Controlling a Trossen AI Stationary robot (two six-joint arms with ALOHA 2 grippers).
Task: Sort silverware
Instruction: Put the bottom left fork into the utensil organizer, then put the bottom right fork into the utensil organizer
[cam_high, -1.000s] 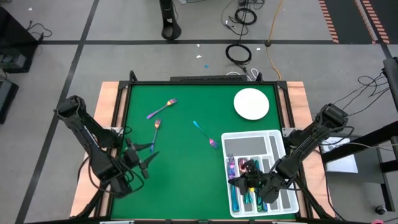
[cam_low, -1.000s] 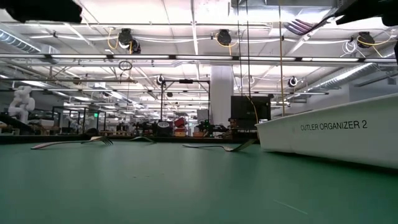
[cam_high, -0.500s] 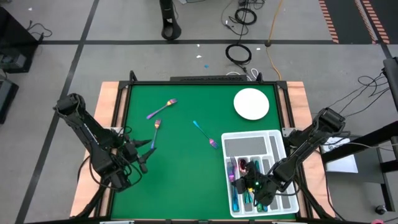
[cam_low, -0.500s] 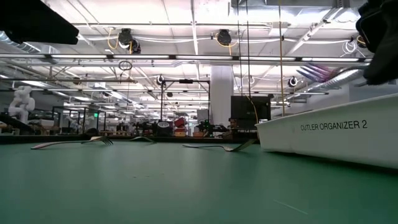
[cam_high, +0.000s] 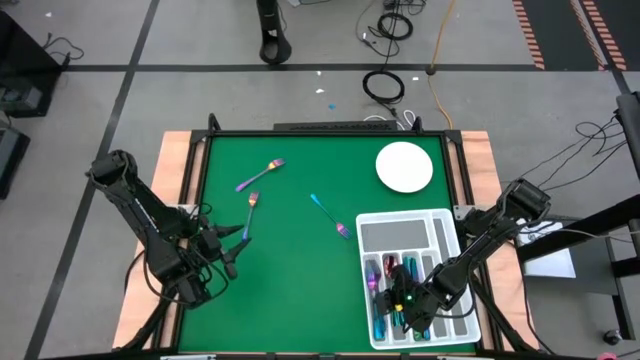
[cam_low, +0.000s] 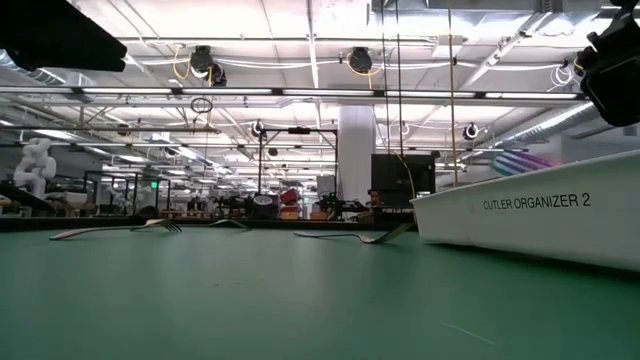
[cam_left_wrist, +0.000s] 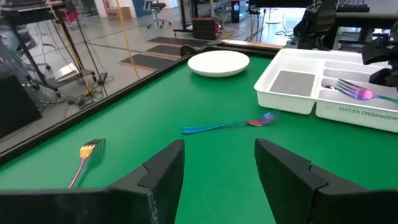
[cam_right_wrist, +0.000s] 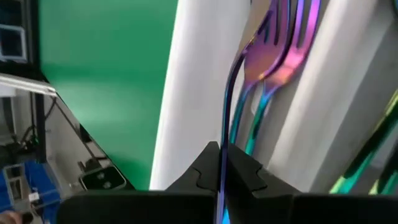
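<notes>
Several iridescent pieces of silverware lie flat on the green table: three forks. The white compartmented tray (cam_high: 450, 226) at the near right holds more of them (cam_high: 377, 310). My right gripper (cam_high: 393, 297) hovers over the tray's left compartment, shut on a fork (cam_right_wrist: 273, 43). At the table's near left, my left gripper (cam_left_wrist: 219, 163) stands open with nothing between its fingers, pointing across the table toward one of the forks. My right gripper pinches the fork's thin handle (cam_right_wrist: 223, 163) between its two fingers, which lie along the handle and slant downward. The tine end (cam_left_wrist: 348, 91) sticks out ahead of the fingers. The fork is lifted, tilted just above the tray's rim, over the forks lying in that compartment (cam_right_wrist: 297, 43).
A round white plate (cam_high: 404, 166) sits at the far right of the table, behind the tray. The tray's side reads "CUTLER ORGANIZER 2" (cam_low: 536, 202). Bare green cloth lies across the middle and near part. A raised dark frame borders the table (cam_high: 197, 190).
My right gripper has gone down toward the tray with the fork and has tipped its fingers more steeply downward, staying shut. The fork now hangs lower over the tray's left compartment. The pieces on the table have not moved.
</notes>
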